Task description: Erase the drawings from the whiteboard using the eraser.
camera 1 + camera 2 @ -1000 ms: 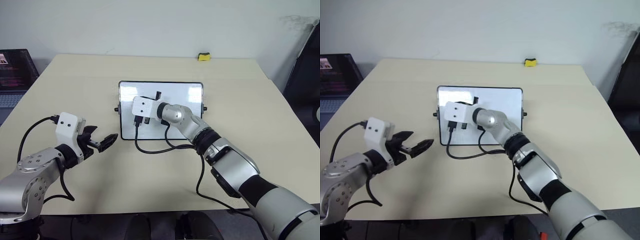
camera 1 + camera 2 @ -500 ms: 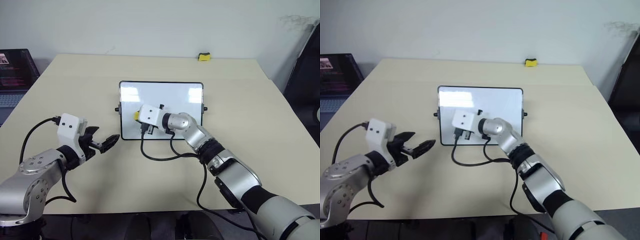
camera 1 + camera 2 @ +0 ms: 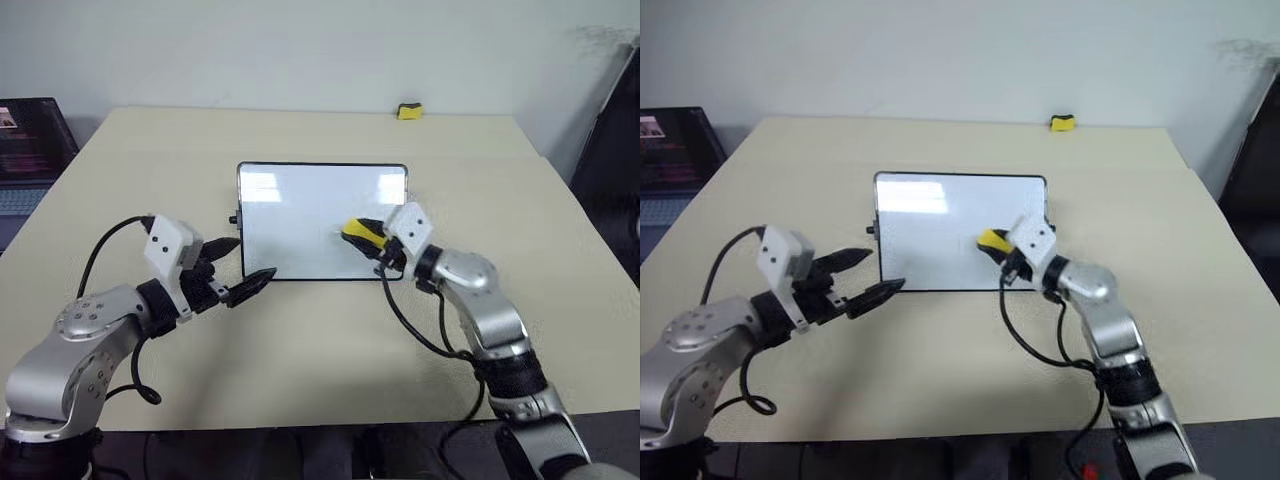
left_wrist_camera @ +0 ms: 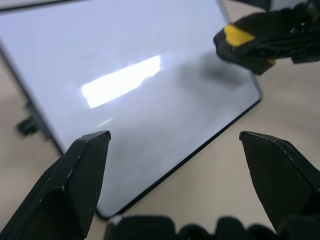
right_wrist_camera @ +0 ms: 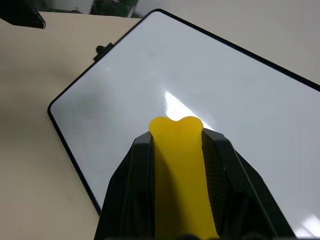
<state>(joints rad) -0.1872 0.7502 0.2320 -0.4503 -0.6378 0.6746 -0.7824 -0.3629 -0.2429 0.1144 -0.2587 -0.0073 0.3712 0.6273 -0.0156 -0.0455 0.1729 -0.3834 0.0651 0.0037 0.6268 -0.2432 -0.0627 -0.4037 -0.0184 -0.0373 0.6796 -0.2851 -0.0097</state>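
From the head views, the whiteboard (image 3: 300,215) lies flat near the middle of a beige table (image 3: 300,360), its white face bare of marks. The right gripper (image 3: 362,235) reaches in over the board's right part, near the right edge, with its fingers clenched on the yellow eraser (image 3: 356,231). The left gripper (image 3: 245,268) sits at the board's near left corner, fingers spread apart with nothing between them, one tip by the left edge and the other just off the near edge. A second small yellow block (image 3: 407,111) rests at the far edge of the table, well apart from the board, and a laptop (image 3: 25,150) stands off the table's left side. In the left wrist view, the two black fingers (image 4: 75,185) stand wide apart over the board's near corner, and the eraser (image 4: 237,36) in the other gripper shows at the far side, over a faint grey smudge. In the right wrist view, the eraser (image 5: 181,170) is pinched between the black fingers (image 5: 131,185) above the glossy white surface.
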